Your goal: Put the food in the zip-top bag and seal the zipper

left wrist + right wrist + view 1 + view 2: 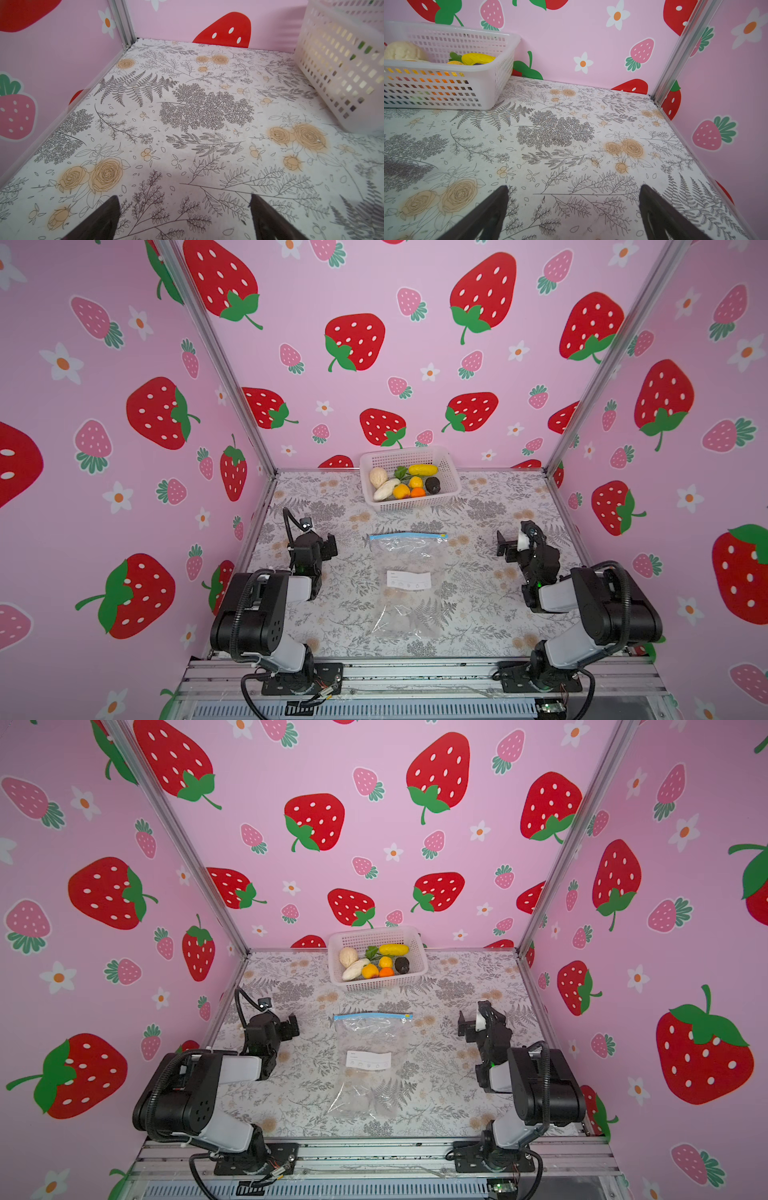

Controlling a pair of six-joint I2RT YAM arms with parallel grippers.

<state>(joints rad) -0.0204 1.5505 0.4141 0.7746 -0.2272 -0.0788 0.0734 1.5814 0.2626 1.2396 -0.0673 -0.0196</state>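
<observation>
Across the flowered table, the zip-top bag lies flat between the left gripper and the right gripper, both spread wide.
Its white label faces up and the light blue zipper runs along the far edge, seen in both top views. Beyond that edge, near but apart, the food sits piled in the white basket against the strawberry-papered back wall. Each gripper hangs beside the bag's mouth end, touching nothing; the wrist views show dark fingers wide apart over bare table.
</observation>
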